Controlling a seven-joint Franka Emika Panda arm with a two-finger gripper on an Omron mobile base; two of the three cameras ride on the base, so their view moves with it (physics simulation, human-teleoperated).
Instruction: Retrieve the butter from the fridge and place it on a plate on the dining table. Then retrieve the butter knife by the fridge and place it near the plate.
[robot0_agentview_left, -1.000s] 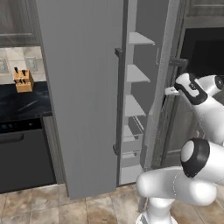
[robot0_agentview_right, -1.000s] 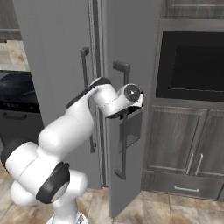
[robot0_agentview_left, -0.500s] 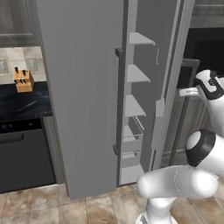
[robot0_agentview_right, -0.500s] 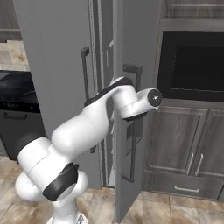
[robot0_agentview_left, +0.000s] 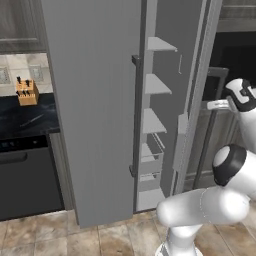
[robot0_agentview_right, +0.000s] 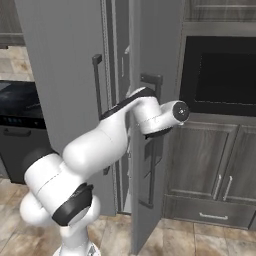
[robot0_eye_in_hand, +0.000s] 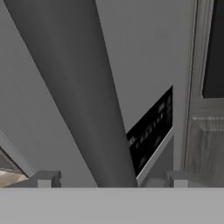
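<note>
The right-hand door of the fridge (robot0_agentview_left: 95, 100) stands wider open now than a second ago, swung further out toward the robot, though no more of the pale inner shelves (robot0_agentview_left: 156, 85) shows in the left base view. The arm's hand has travelled rightward with the door, ending in front of the dark wall oven (robot0_agentview_right: 220, 75). The gripper (robot0_eye_in_hand: 109, 179) now has its tips spread on either side of the dark bar handle (robot0_eye_in_hand: 83, 100), looser than before.

Tall grey fridge (robot0_agentview_left: 95, 100), right door (robot0_agentview_right: 150, 50) swung partly open, pale inner shelves (robot0_agentview_left: 155, 86) showing
</note>
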